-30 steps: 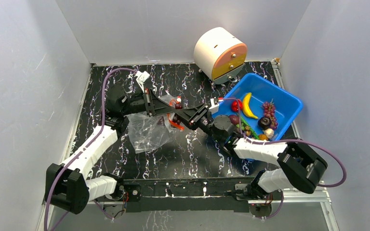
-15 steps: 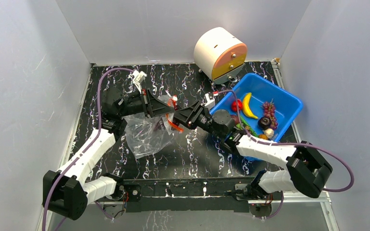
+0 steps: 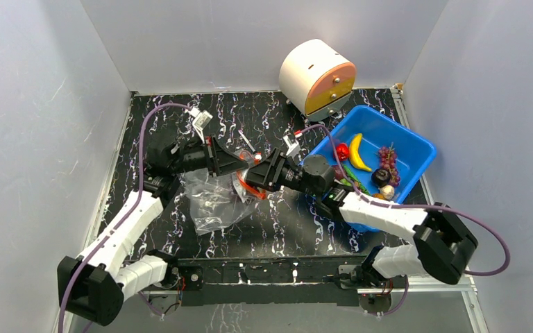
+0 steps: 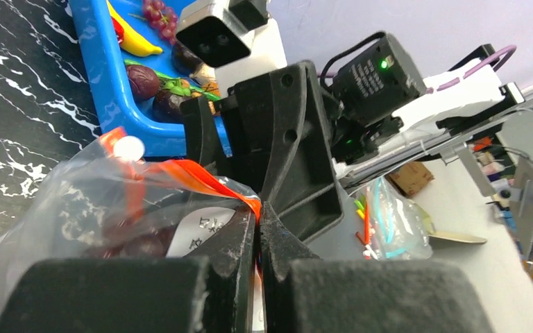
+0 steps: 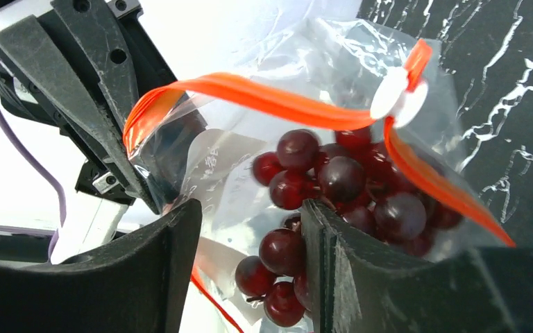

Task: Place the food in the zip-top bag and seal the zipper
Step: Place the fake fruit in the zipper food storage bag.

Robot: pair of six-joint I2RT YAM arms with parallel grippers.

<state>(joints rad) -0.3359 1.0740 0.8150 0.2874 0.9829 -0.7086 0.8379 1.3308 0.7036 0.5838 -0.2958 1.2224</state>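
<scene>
The clear zip-top bag (image 3: 212, 200) lies left of centre, its mouth lifted. My left gripper (image 4: 258, 216) is shut on the end of the red-orange zipper (image 4: 194, 177), away from the white slider (image 4: 128, 147). My right gripper (image 5: 250, 211) stands open at the bag's mouth (image 3: 255, 175). A dark red grape bunch (image 5: 333, 180) sits inside the plastic, some grapes lying loose between the open fingers (image 5: 173, 243). The zipper (image 5: 271, 97) gapes open above them. More food lies in the blue bin: a yellow banana (image 3: 357, 152), a red round fruit (image 3: 342, 150) and another grape bunch (image 3: 387, 155).
The blue bin (image 3: 416, 142) stands at the right with several other small foods. A white and orange cylinder (image 3: 317, 75) stands at the back. Grey walls close the black marbled table (image 3: 277, 222) on three sides.
My right gripper has moved left into the bag's mouth with the grapes and its jaws have spread apart. The left gripper stays shut on the zipper, shifted slightly toward the front.
</scene>
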